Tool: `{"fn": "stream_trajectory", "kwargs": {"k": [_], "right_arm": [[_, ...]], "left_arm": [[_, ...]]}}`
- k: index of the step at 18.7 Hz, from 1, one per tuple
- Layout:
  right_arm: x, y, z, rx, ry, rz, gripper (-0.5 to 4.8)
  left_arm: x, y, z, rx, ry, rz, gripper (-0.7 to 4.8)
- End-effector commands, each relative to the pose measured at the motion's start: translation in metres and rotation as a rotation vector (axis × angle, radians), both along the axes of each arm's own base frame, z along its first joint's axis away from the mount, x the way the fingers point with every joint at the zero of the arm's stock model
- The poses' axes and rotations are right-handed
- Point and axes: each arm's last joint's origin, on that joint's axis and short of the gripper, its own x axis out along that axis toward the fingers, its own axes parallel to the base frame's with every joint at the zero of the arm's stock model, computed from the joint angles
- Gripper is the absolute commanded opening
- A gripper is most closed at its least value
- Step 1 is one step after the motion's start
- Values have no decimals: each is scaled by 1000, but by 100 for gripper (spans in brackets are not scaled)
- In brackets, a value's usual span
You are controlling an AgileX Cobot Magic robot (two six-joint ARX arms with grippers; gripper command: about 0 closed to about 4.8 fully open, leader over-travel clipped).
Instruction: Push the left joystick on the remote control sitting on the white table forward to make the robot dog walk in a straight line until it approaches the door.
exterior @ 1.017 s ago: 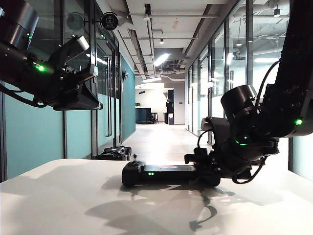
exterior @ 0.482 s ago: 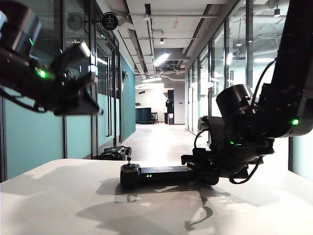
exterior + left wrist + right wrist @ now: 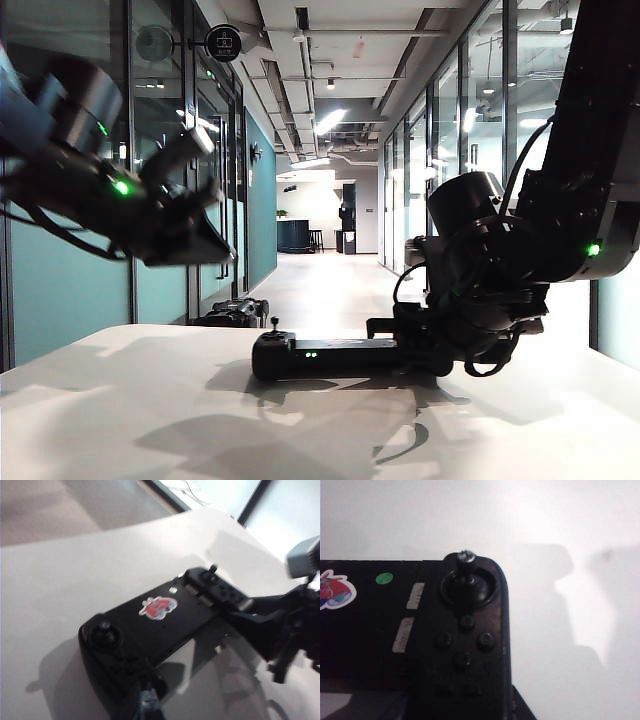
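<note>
Since a second ago the left arm has dropped and swung in toward the table's middle, and the remote control (image 3: 335, 357) has been nudged slightly on the white table (image 3: 120, 420).

Left gripper (image 3: 185, 235) hangs above and to the left of the remote, not touching it; its fingers are blurred there and only a tip shows in its own wrist view, but they are closed, with nothing between them.

Right gripper (image 3: 405, 345) sits low at the remote's right end, and its jaws seem clamped on that end of the body to steady it.

Left joystick (image 3: 274, 324) stands upright on the remote's left end, free of any contact. (From the left wrist camera it is the near stick (image 3: 104, 626).)

Robot dog (image 3: 235, 312) waits on the floor just beyond the table's far edge, facing down the corridor.

To do it well, I judge: bring one left fingertip down behind the stick, then press straight away from the operator, steadily, without sideways drift, or the dog will veer. Right grip should hold firm so the remote does not slide.
</note>
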Motion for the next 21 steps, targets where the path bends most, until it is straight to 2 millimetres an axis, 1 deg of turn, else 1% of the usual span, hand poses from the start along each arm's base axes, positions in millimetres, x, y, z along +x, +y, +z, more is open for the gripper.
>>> {"fn": "stream_trajectory", "kwargs": {"k": [1,6,9,11,15,18,21], "right_arm": [[2,0,5,25,-41,-43,197],[2,0,5,25,-41,-42,197],[2,0,5,26,-39,-39,198],[2,0,5,25,-39,-39,198],[2,0,5,25,-39,-39,198],[2,0,5,25,-39,-39,198],[2,0,5,24,-37,-39,198]], "left_arm": [[19,-7,-8,-11,4,-53,-6],[46,-16,-29,37,18,-107,-6],[59,-20,-33,32,15,-129,-6],[74,-25,-38,22,17,-148,-6],[84,-28,-45,25,36,-150,-6],[88,-29,-46,40,22,-162,-6],[98,-33,-52,16,42,-212,-6]]}}
